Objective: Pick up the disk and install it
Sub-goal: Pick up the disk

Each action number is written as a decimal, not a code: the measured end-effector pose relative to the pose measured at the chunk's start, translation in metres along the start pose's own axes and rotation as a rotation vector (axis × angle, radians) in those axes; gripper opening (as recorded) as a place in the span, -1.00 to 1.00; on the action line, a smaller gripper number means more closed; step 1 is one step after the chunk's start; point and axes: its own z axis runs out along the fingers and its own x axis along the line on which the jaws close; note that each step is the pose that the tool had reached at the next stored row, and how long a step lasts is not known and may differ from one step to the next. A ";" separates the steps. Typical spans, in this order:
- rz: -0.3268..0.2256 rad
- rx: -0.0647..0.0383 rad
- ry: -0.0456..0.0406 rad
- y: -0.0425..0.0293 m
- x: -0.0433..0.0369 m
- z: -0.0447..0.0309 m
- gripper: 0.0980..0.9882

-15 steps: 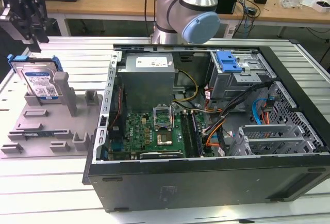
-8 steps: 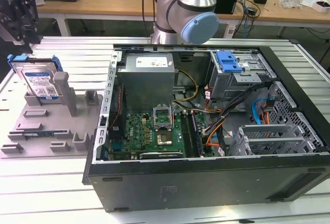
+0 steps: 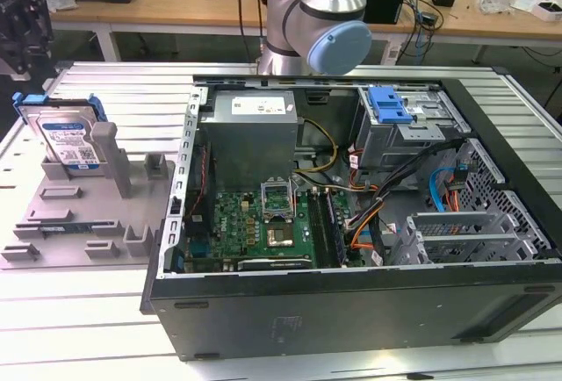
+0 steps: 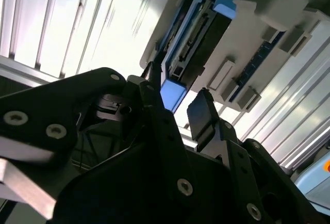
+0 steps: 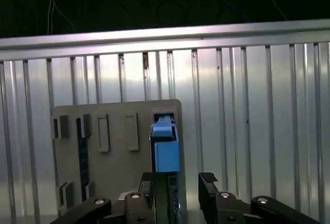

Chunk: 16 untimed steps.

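The disk [image 3: 63, 135], a silver drive in a blue bracket, stands on edge at the far end of a grey holder [image 3: 79, 214] on the exterior view's left. The gripper's black body [image 3: 22, 25] hangs just above and behind it. In both wrist views the gripper [image 5: 181, 187] [image 4: 178, 105] is open. The disk's blue bracket edge [image 5: 165, 152] [image 4: 172, 94] lies between the two black fingers [image 5: 208, 189], close to one of them and apart from the other.
An open computer case [image 3: 351, 311] lies on its side on the ribbed metal table [image 3: 492, 355], with a motherboard [image 3: 263, 223], a grey power supply [image 3: 250, 131] and a drive bay carrying a blue clip [image 3: 389, 104]. The arm's base [image 3: 312, 25] stands behind the case.
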 end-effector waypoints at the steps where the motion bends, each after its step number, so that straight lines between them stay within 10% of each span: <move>1: -0.005 0.000 0.0000 0.0028 0.0001 0.0016 -0.14; 16: -0.067 -0.004 -0.0005 0.0101 0.0058 0.0160 -0.14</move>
